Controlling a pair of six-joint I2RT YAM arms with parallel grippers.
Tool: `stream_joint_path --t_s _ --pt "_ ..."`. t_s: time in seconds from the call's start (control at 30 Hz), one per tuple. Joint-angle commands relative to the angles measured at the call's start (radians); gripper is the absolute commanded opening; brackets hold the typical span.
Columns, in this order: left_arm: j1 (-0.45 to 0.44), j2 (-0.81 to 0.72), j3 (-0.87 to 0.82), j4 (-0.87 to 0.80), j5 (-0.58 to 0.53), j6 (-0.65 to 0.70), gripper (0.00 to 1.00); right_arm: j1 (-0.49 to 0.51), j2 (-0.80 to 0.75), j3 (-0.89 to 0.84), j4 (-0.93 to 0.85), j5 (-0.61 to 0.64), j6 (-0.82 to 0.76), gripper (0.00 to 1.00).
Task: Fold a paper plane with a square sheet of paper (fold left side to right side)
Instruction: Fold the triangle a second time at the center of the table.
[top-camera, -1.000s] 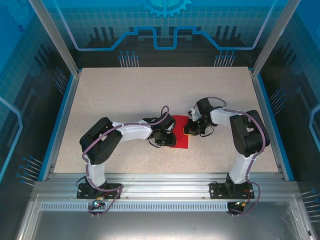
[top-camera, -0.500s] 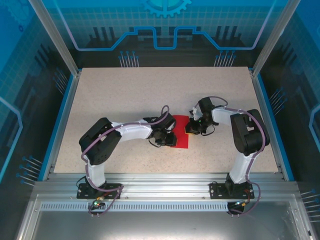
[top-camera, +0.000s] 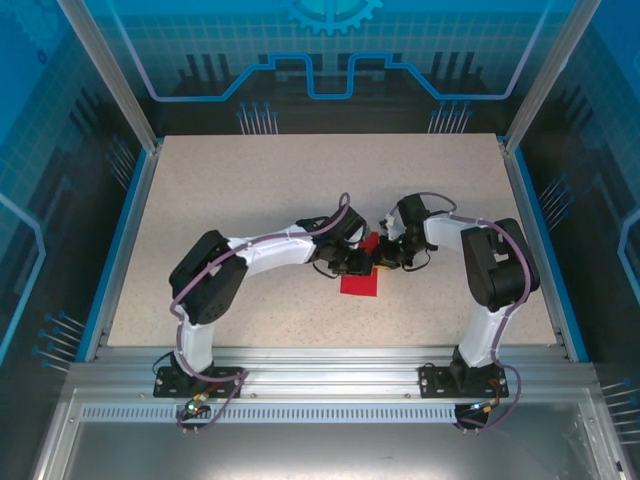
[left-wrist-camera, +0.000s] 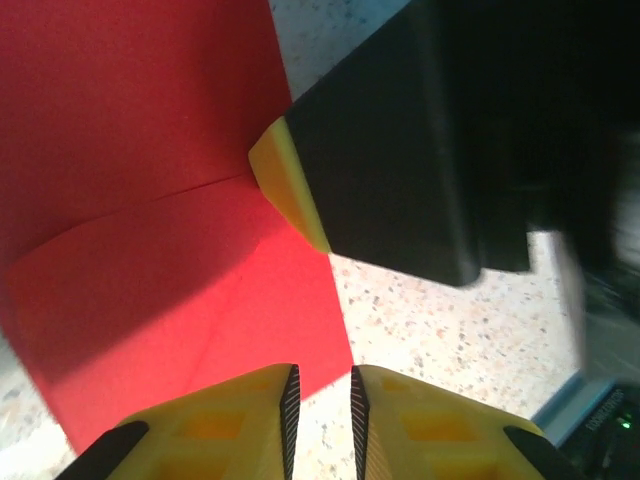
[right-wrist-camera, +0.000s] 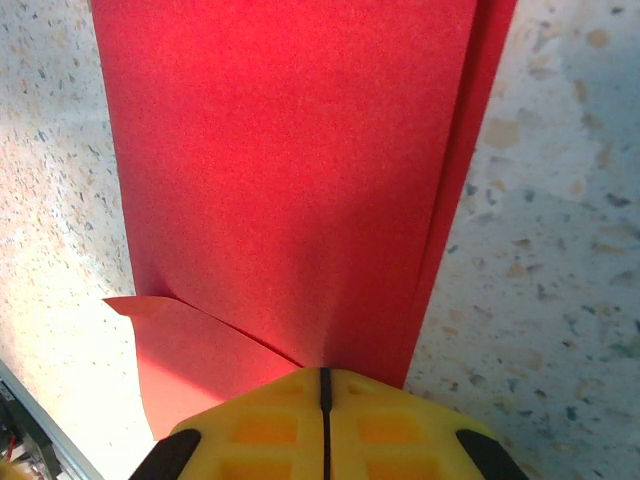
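Here's the bright red square sheet of paper (top-camera: 360, 281), lying near the middle of the speckled beige table (top-camera: 250, 190), right between the two arms. It's no plain flat square now. The right wrist view shows one red layer lying over another, with a thin strip of the lower layer peeking out along one long edge and a small loose flap poking out at a near corner. The left wrist view picks up a crease line running across the red surface.

The left end effector (left-wrist-camera: 320, 420) hovers at the sheet's edge. Its yellow pads are a narrow slit apart with table showing through, and nothing visibly between them. The right end effector (right-wrist-camera: 322, 425) is closed tight, pads together, with its tip down at the paper's edge and seemingly pinning it.

My read is that the left-over-right fold is laid across but not settled. The edges don't line up cleanly and that flap sits proud, so the crease looks in need of squaring and pressing. No slim pointed dart anywhere here, so the nose and wing folds all look to be ahead. Early going, I'd say.
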Motion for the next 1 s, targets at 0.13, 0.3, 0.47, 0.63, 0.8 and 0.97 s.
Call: stream_joint_path --t_s 0.13,0.3,0.47,0.63,0.8,0.97 --pt "-0.001 0.086 0.039 -0.030 0.039 0.028 0.25 -0.008 0.044 -0.016 0.001 0.063 -0.007 0.07" --pt "-0.001 0.090 0.009 -0.041 0.014 0.023 0.25 -0.006 0.042 -0.015 -0.005 0.068 -0.009 0.07" --pt "0.009 0.065 -0.059 -0.019 0.013 -0.002 0.24 -0.007 0.038 -0.016 -0.012 0.076 -0.010 0.07" --pt "0.017 0.021 -0.153 0.022 0.020 -0.040 0.25 -0.006 0.044 -0.013 -0.018 0.082 -0.012 0.07" --pt "0.029 -0.012 -0.237 0.049 0.036 -0.081 0.25 -0.006 0.049 -0.012 -0.020 0.084 -0.010 0.07" --pt "0.031 -0.044 -0.313 0.068 0.039 -0.105 0.25 -0.007 0.048 -0.012 -0.024 0.090 -0.011 0.07"
